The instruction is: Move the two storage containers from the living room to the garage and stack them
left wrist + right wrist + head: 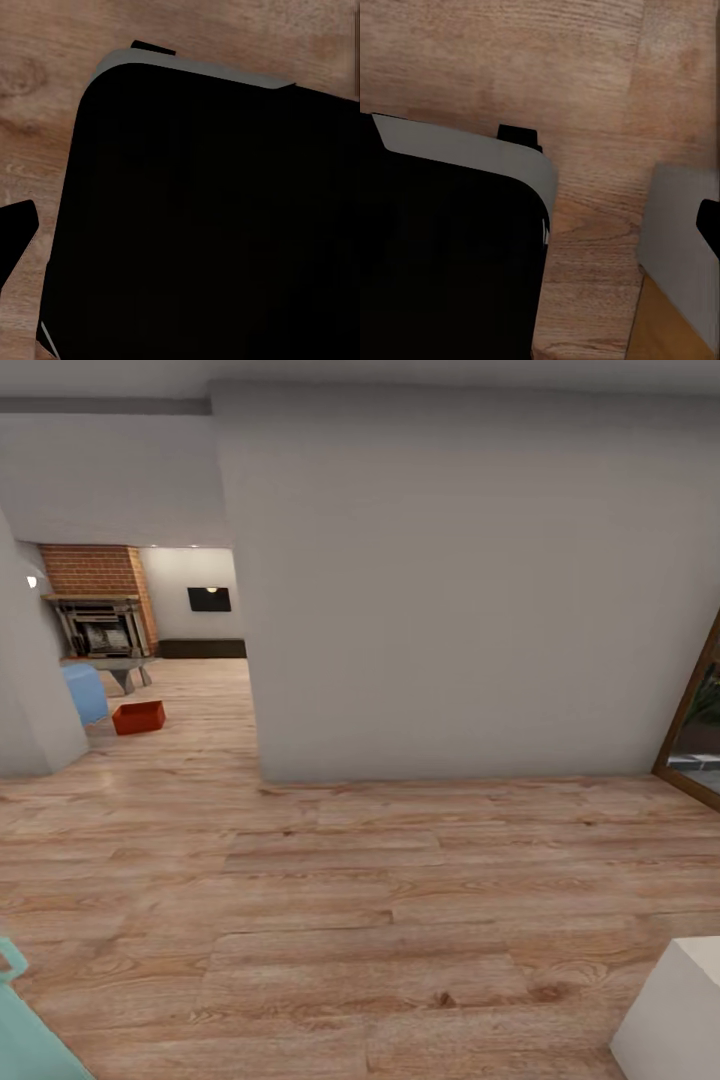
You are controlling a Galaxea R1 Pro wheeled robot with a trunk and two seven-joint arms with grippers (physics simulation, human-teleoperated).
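Observation:
One orange-red storage container (pixel 138 717) sits on the light wood-plank floor (pixel 360 900) of the living room, far off through the opening at the left, beside the blue sofa (pixel 85 692). Both wrist views look down on the plank floor and on my own black base (pixel 210 225) (pixel 442 255). A dark fingertip (pixel 16 238) shows at the edge of the left wrist view, and another fingertip (pixel 709 225) at the edge of the right wrist view. Nothing is seen between the fingers. The garage is out of view.
A wide pale wall (pixel 470 590) stands straight ahead. The opening to its left leads to the brick fireplace (pixel 98 605) and a low table (pixel 125 670). A wood-framed glass door (pixel 695 730) is at the right, a white block (pixel 672 1010) near right, a teal object (pixel 28 1035) near left.

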